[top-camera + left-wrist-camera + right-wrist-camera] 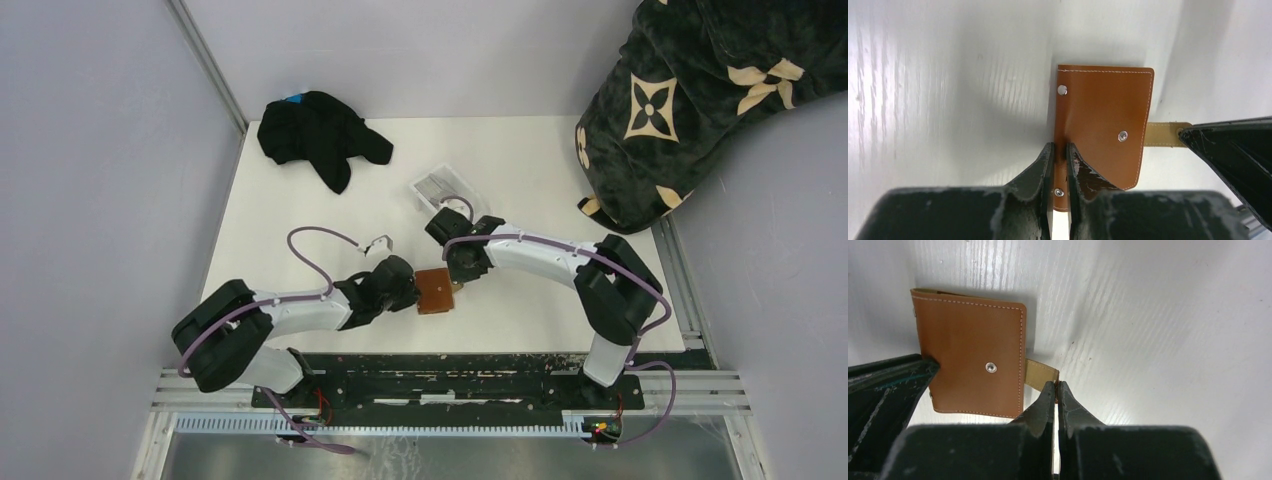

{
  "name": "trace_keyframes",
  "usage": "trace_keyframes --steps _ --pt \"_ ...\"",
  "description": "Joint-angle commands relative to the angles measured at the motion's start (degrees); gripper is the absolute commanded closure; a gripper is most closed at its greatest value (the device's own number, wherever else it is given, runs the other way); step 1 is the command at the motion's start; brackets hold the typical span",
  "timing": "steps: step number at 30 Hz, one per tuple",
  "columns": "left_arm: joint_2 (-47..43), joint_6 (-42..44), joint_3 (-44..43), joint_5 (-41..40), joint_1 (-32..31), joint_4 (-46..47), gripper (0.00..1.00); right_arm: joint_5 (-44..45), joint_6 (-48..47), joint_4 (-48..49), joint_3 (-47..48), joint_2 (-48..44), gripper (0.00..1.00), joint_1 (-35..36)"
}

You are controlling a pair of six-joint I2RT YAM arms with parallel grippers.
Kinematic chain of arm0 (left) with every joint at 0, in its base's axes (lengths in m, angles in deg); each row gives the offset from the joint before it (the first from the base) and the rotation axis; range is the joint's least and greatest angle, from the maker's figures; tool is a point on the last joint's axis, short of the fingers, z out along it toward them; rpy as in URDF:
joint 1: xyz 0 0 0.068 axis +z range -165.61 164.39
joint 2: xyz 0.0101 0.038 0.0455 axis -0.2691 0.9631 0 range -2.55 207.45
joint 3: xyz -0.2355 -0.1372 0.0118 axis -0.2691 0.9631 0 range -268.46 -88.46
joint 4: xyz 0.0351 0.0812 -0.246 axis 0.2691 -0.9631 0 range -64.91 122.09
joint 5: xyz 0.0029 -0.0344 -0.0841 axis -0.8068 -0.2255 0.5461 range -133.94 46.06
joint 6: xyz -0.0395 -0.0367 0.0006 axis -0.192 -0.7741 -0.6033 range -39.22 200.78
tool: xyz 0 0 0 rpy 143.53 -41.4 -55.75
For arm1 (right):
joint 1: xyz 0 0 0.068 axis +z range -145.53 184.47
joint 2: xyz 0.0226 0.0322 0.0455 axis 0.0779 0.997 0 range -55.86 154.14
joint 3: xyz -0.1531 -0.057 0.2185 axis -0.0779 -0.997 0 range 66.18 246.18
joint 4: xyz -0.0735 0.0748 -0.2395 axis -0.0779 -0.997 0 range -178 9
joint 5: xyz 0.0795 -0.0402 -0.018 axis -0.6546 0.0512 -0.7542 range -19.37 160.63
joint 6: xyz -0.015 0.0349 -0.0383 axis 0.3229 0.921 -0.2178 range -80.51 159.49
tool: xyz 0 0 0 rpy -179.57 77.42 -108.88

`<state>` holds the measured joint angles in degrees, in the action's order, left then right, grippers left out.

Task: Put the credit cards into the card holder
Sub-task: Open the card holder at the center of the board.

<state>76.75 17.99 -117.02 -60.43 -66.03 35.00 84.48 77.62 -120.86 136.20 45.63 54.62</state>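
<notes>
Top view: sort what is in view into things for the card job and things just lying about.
For the job: card holder, pinched by the left gripper and right gripper; credit cards in the clear tray.
Lying about: black cloth; patterned blanket.

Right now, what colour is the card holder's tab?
Pale tan tab on brown card holder; right wrist view.
</notes>
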Motion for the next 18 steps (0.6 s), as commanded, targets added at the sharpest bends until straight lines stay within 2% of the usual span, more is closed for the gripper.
trace_keyframes --steps 1,10,18 --pt "2.7 5.9 -3.4 -3.6 2.7 -2.8 0.82 -1.7 -3.5 -0.1 3.8 -1.2 0.99 -2.5" --pt "8.9 11.1 -10.0 -0.8 9.6 -0.5 0.80 -3.1 -6.7 0.5 10.1 5.5 0.99 -6.7" --pt "7.5 13.6 -11.8 0.3 10.9 0.5 0.59 -3.4 -8.8 1.2 12.8 9.8 0.99 -9.2"
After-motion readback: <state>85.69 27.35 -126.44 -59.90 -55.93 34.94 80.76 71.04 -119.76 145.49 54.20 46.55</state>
